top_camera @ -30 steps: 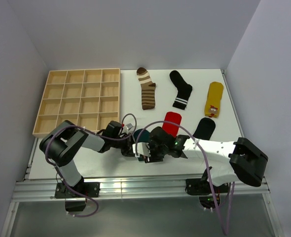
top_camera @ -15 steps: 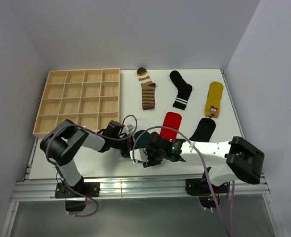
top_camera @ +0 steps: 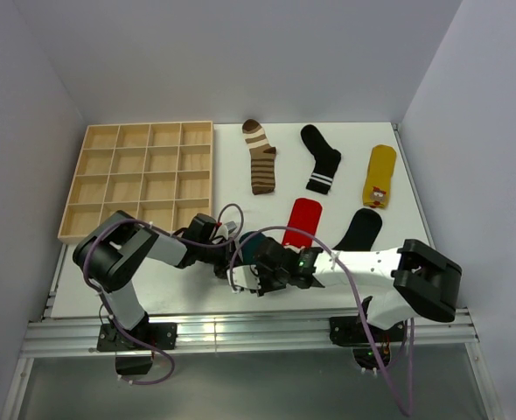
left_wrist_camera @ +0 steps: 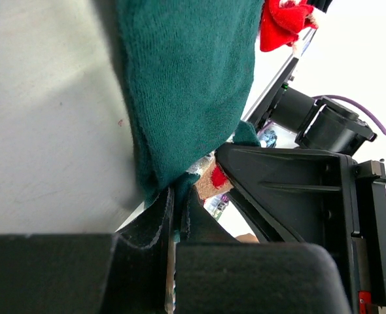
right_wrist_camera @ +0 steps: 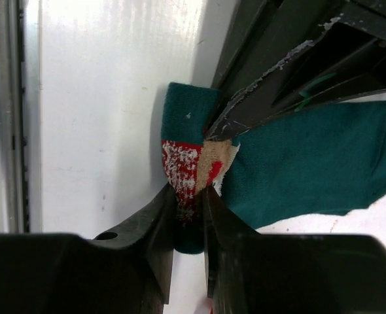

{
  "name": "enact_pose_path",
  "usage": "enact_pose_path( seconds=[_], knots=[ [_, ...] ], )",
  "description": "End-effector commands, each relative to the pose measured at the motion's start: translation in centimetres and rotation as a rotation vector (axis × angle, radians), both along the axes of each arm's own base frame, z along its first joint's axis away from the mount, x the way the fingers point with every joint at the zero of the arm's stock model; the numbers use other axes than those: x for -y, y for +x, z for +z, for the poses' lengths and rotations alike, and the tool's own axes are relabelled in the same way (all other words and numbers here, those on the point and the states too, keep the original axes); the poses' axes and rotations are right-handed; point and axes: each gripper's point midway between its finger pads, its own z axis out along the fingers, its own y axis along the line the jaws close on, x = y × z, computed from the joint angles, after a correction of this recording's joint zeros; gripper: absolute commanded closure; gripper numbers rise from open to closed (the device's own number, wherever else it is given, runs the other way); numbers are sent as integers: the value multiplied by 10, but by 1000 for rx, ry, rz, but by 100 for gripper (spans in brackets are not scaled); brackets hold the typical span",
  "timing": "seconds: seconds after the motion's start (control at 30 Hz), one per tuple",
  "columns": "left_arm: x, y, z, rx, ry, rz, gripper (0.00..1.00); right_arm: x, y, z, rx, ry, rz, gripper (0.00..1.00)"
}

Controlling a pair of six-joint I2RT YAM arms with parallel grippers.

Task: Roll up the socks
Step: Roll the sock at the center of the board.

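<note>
Pinching teal sock [left_wrist_camera: 186,85] at near-centre of table [top_camera: 170,293], near red sock [top_camera: 303,217]. Left gripper [left_wrist_camera: 175,212] clamped on sock edge, right gripper [right_wrist_camera: 190,216] clamped on patch end. We judge one anchors while other turns fabric over. Roll prob. at early stage; fabric needs tension.

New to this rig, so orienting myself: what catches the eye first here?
At the near edge of the table, the left gripper and right gripper each pinch the dark teal sock. Behind them five more socks lie flat, and a wooden compartment tray sits at the far left.
</note>
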Motion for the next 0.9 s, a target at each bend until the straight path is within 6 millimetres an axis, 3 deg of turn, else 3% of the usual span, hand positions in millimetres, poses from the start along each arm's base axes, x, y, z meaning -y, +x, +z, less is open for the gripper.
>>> enact_pose_path(
  seconds=[0.0, 0.23, 0.53, 0.87],
  knots=[
    [-28, -11, -39, -25, 202, 46, 100, -3, -8, 2, -101, -10, -6, 87],
    [-23, 5, -16, 48, 183, 95, 91, 9, -11, 6, -358, -59, -40, 89],
    [-24, 20, -6, 144, 172, 152, 80, 23, -5, 0, -677, -128, -111, 89],
    [-28, 34, 13, 305, 143, 212, 61, 25, 16, -6, -903, -185, -226, 89]
  ],
)
